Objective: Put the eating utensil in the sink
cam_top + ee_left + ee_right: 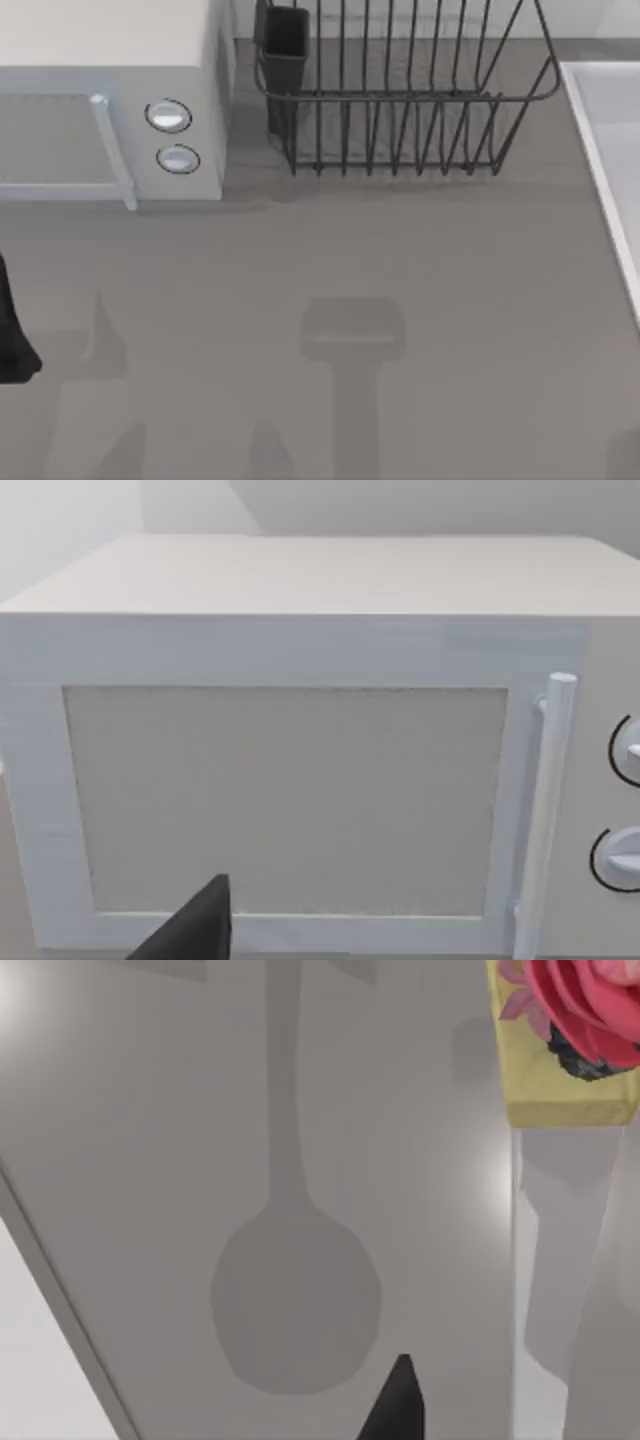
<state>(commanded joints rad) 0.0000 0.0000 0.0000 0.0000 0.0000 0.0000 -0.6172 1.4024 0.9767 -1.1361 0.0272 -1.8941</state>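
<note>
Closest to us, the right hand (397,1405) is over the sink (150,1160). We cannot tell how far it is open or whether it has hold of anything.

Just past it, on the sink's pale floor, lies a spoon-shaped shadow (295,1300). From that shadow we judge that the eating utensil hangs above the sink floor, probably carried by this hand, though that is a guess. Going by the shadow, the long axis runs straight along the floor. The rounded bowl end is nearest the hand and the thin handle points away from it, deeper into the sink.

The step in hand looks like the release. To do it well, we bring the utensil low over the sink floor before letting go, so it lands flat and does not bounce. We keep it well inside the raised rim. We also keep the handle clear of the yellow block (560,1090) with the pink flower (585,1005), which sits beside the far end of the shadow.

Farther out, the counter (400,280) stretches away from the sink rim (600,170). The dish rack (400,110) stands near the sink, and the microwave (110,120) stands well apart from it. The left hand (195,930) is parked in front of the microwave, far from the sink. We cannot tell its state either.
</note>
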